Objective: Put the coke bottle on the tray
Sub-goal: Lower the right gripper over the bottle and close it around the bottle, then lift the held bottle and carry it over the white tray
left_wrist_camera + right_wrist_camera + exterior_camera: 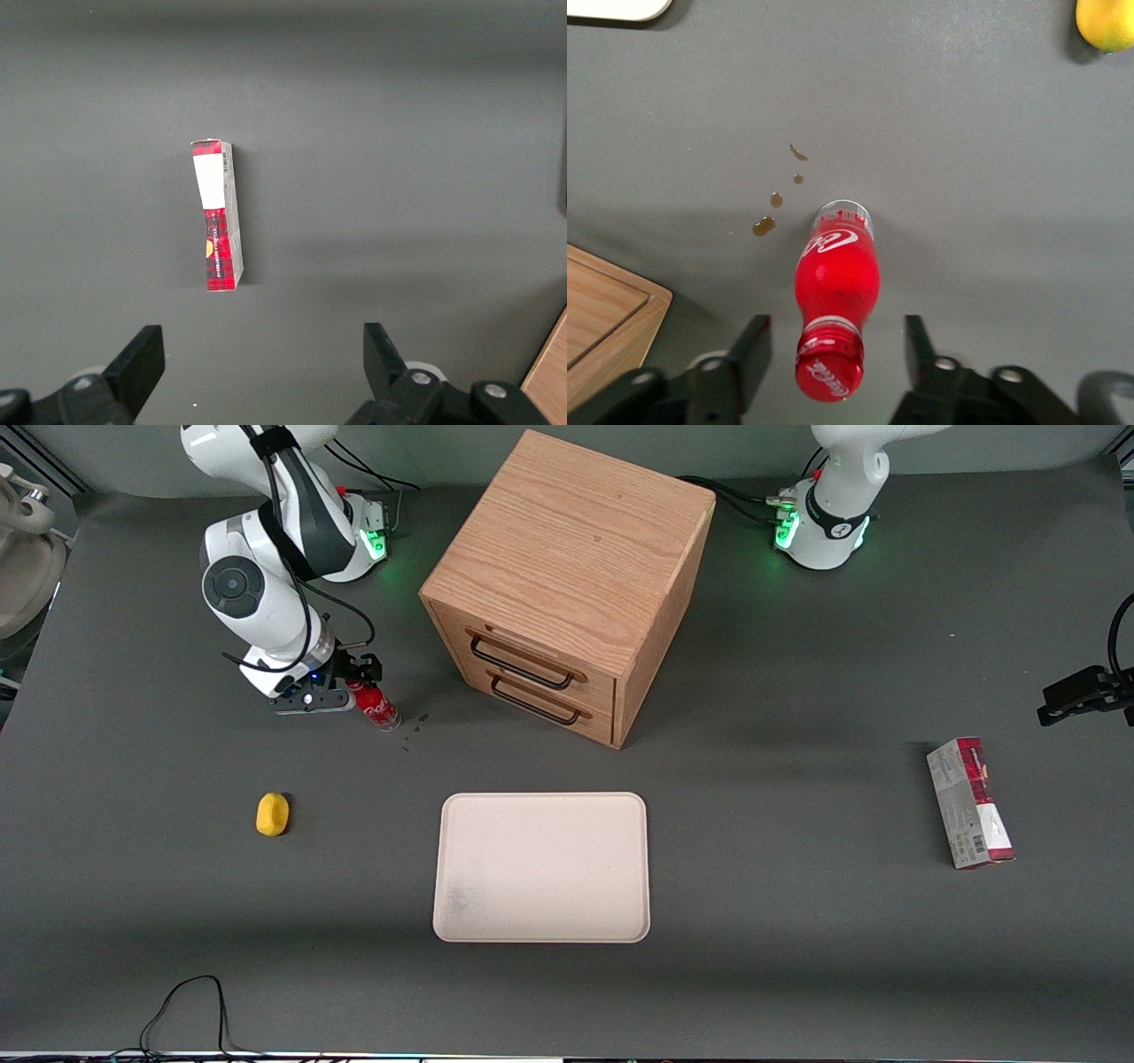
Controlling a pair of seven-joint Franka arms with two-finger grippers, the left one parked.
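Your tool point(357, 682) sits well above the tabletop point(797, 957) at the working arm's end, beside the wooden drawer cabinet point(567, 584) and a little nearer the front camera than the arm's base. In the right wrist view the tool point(833, 350) has its two fingers point(751, 350) spread wide, one on each side of the coke bottle's point(837, 292) red cap, with grey tabletop showing in the gap on both sides. So the fingers bracket the bottle's neck and cap but are not pressed against it.

The coke bottle point(376, 707) stands on the tabletop, beside the cabinet and near its lower front corner. You can see its red cap toward the tool and its clear base resting on the grey surface. A few small brown spots point(776, 202) mark the tabletop just beside the bottle's base, between the bottle and the cabinet.

Nearer the front camera than the bottle lies a yellow lemon point(273, 814), well apart from it. The tray point(542, 868) lies flat in front of the cabinet's drawers, nearer the front camera, with nothing on it. Toward the parked arm's end, well apart from the cabinet, a red-and-grey carton point(970, 803) lies on the tabletop.
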